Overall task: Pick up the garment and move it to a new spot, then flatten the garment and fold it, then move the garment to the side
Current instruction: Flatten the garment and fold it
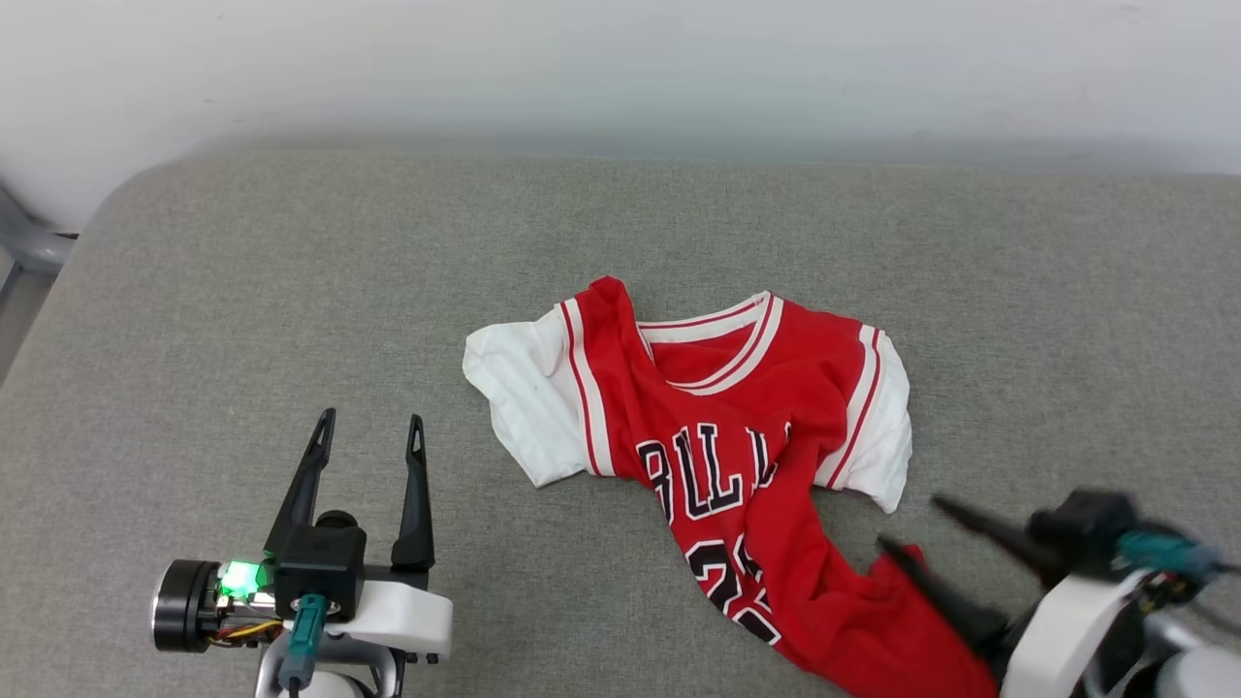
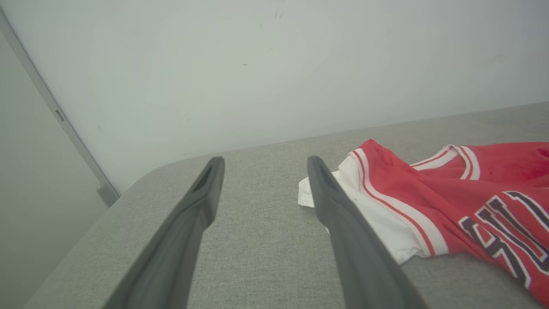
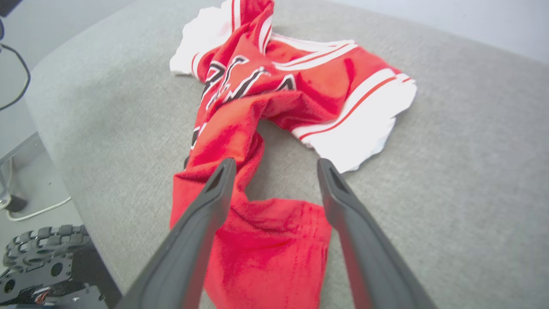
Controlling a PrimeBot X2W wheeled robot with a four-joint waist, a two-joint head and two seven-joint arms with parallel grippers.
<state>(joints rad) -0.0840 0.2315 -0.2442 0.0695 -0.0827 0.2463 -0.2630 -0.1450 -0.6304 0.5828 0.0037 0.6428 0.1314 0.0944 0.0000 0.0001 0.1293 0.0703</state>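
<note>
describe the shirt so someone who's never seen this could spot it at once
On the grey cushion before the pale wall, look right of centre. The garment lies crumpled there: a red jersey with white sleeves and black lettering, unlike the dark-fingered left gripper and right gripper beside it.

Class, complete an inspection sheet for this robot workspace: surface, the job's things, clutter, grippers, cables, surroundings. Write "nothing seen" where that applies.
Surface: grey fabric pad with a rounded corner.
Job's things: red jersey, front up and crumpled; its body is twisted into a narrow strip toward the near right.
Clutter: nothing seen.
Grippers: left gripper open over bare pad, apart from the jersey; right gripper open above the jersey's hem, holding nothing.
Cables: black cable and white cable, both beyond the pad's edge.
Surroundings: pale wall behind; treaded wheel beside the pad.
</note>
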